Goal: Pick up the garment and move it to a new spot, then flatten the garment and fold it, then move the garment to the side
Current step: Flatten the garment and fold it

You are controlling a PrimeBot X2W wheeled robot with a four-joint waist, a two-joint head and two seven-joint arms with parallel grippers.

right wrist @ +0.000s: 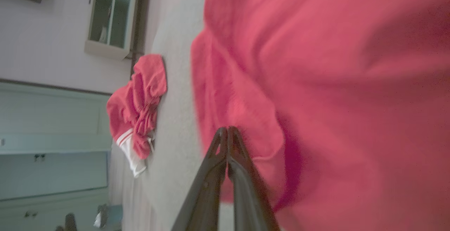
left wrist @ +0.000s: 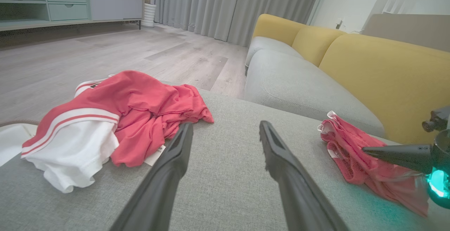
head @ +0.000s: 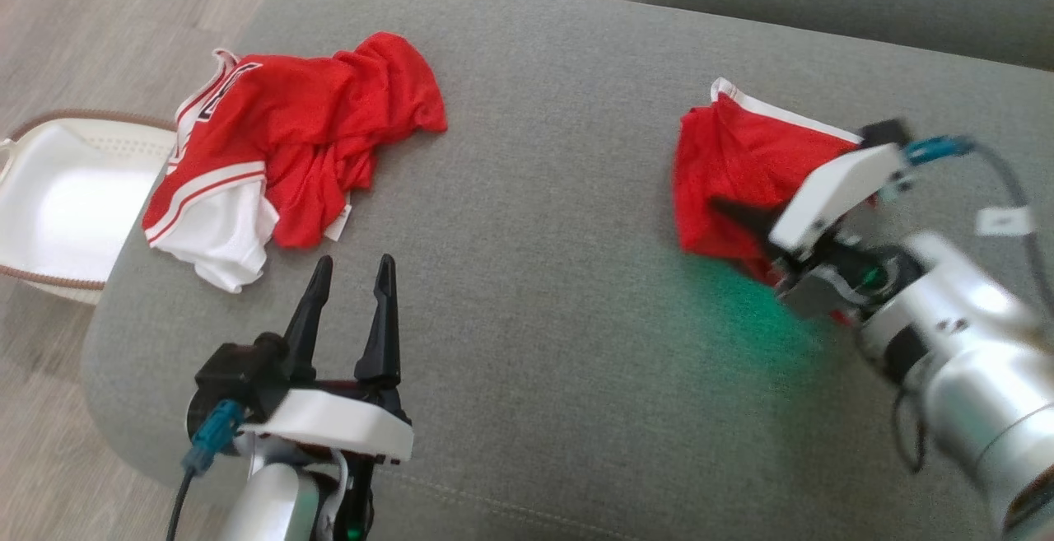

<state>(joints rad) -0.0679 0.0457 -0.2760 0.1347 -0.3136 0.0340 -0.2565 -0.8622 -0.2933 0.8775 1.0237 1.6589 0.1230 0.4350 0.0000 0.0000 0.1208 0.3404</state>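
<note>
A small red garment (head: 741, 162) with a white band along its top edge sits bunched on the right of the grey cushion (head: 535, 294). My right gripper (head: 725, 207) is shut, its fingertips pinched together in the fabric at the garment's near edge; the picture is blurred there. In the right wrist view the closed right gripper (right wrist: 226, 129) presses into the red garment (right wrist: 334, 83). The left wrist view shows the same garment (left wrist: 351, 153) under a right gripper finger (left wrist: 386, 152). My left gripper (head: 354, 265) rests open above the cushion's front left, holding nothing.
A larger red and white jersey (head: 305, 137) lies crumpled at the cushion's far left, just beyond the left gripper (left wrist: 226, 125). A white basket (head: 66, 195) stands on the wood floor off the left edge. A second grey seat with yellow backrests (left wrist: 369, 72) lies beyond.
</note>
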